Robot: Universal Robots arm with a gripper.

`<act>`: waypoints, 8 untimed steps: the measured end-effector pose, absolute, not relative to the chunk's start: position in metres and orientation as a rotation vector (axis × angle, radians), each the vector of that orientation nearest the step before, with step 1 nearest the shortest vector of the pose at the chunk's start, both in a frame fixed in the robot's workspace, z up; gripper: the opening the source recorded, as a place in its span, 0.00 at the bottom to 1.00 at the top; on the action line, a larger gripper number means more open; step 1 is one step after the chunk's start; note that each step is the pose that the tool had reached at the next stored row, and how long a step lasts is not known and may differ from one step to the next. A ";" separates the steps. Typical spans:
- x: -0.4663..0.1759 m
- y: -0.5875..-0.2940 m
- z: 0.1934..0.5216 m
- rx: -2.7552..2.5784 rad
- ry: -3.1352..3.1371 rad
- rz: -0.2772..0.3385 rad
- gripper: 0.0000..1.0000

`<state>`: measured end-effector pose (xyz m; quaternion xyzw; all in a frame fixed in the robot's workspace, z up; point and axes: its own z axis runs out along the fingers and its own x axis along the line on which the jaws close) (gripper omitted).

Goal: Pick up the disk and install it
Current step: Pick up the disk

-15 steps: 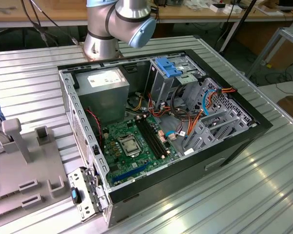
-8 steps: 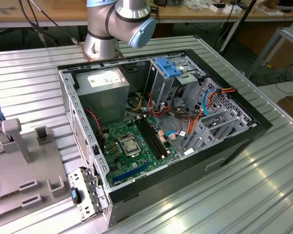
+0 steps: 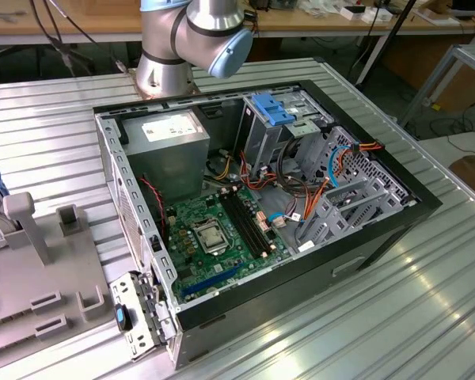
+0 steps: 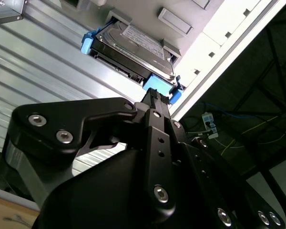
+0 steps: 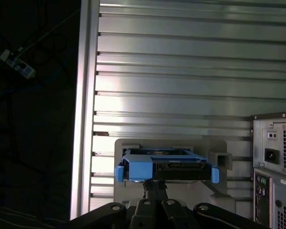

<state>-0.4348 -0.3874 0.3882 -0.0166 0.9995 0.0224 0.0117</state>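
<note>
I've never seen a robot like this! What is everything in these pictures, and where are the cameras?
That grey and blue tube is a robot arm. One camera watches from outside and sees an open computer case on a ribbed metal table. Two more cameras ride near the arm's wrist. They show its black gripper right at the disk, a hard drive in a blue frame, sitting in a grey holder. I cannot tell whether it is gripped yet.
</note>
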 end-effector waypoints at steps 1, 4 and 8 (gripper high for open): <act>-0.435 -0.387 0.388 -0.061 3.117 0.070 0.11; -0.435 -0.387 0.388 -0.160 3.115 0.071 0.11; -0.435 -0.387 0.388 -0.364 3.101 0.073 0.11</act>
